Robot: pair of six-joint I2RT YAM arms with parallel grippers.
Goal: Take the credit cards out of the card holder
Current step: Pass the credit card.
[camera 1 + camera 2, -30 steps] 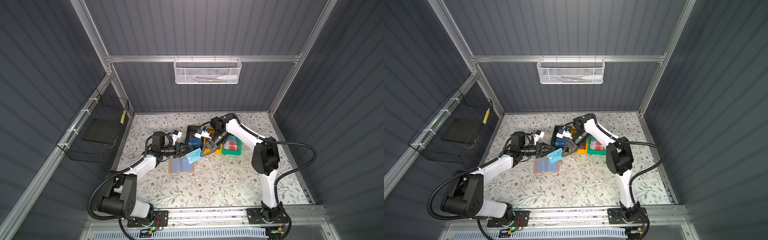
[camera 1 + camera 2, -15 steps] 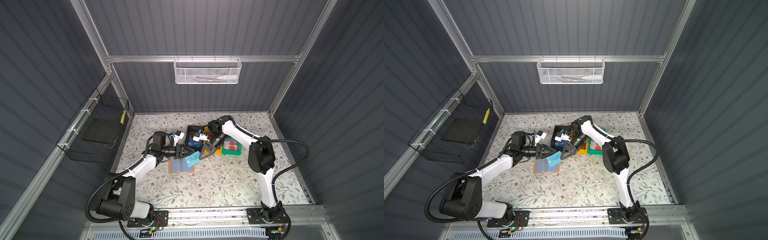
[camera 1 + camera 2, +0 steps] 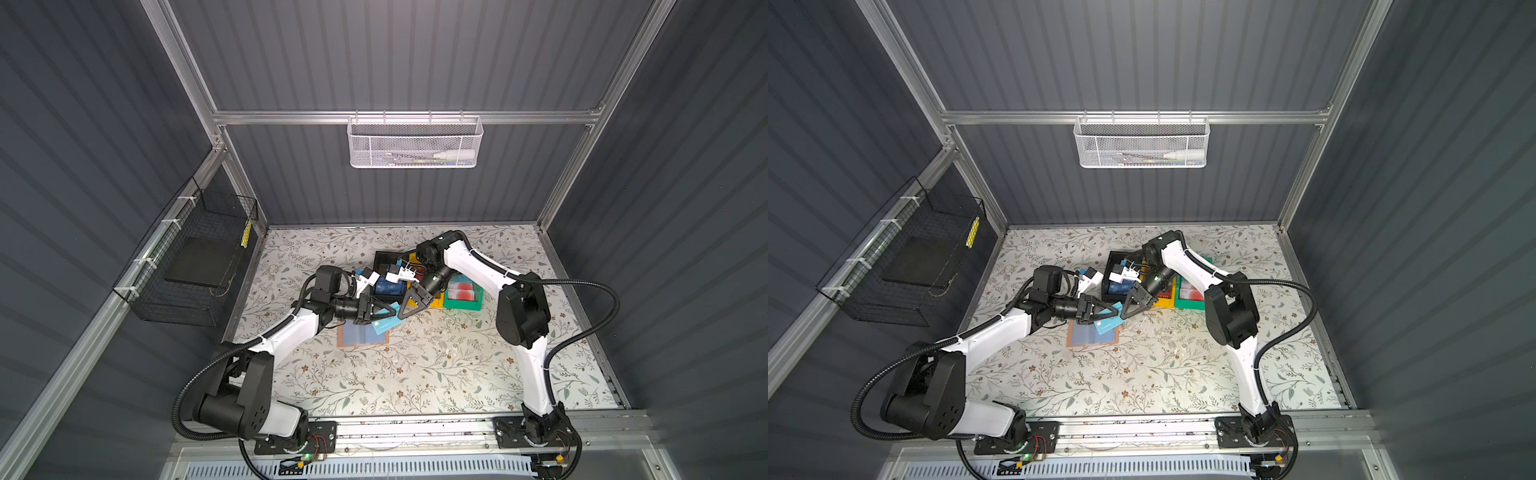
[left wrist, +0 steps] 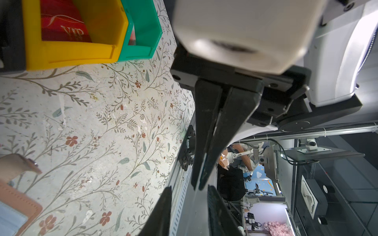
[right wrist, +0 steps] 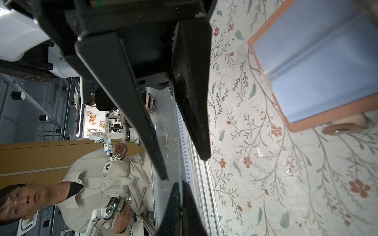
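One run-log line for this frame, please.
right gripper: jaws shut on teal card | left gripper: jaws open around that card | card holder: lying open on table

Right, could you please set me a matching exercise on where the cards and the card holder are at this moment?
Things: 1 teal plastic card; 2 red card printed VIP; 3 tan booklet-like card holder.
Places: A lying open on the floral table; B pinched by the shut right gripper; C inside the yellow plastic bin.
Pairs: 1-B; 2-C; 3-A.
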